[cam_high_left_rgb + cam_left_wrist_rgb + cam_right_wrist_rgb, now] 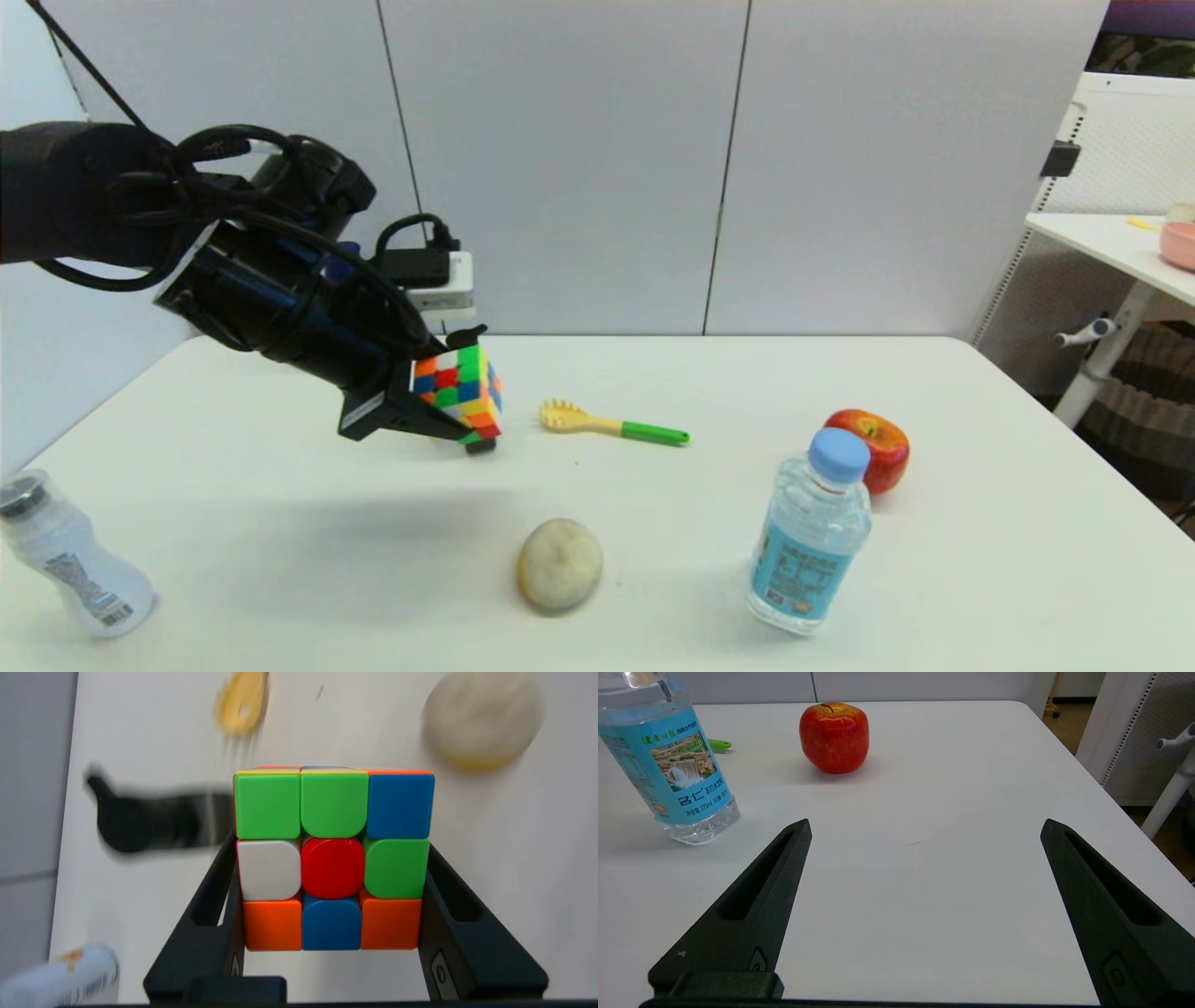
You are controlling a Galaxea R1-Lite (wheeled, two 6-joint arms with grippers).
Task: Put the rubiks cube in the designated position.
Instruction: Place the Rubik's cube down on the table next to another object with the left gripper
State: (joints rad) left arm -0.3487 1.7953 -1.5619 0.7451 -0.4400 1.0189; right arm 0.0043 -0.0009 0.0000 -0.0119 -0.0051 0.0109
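1. Holding the rubiks cube (pixel 459 399) clear of the white table (pixel 280 523), the left gripper (pixel 467 392) has its two fingers (pixel 219 891) pressed flat against opposite cube faces. The cube is airborne above the table's left-centre area and touches nothing but the fingers.
2. Grip geometry: in the left wrist view the cube (pixel 332 858) sits square between the fingers and projects beyond their tips. Flat contact on parallel faces probably keeps it from twisting during carriage.
3. Right gripper (pixel 924 826): spread wide, holding nothing, low over the table's right side. It appears parked, out of the carrying arm's way.
4. Nearby items: a yellow fork with green handle (pixel 611 425) lies just beyond the cube; a pale round object (pixel 560 565) rests nearer the robot; a water bottle (pixel 810 532) and a red apple (pixel 873 448) stand to the right; a white bottle (pixel 70 560) stands at the left edge.
5. No marked destination is visible, so the placement point cannot be determined.
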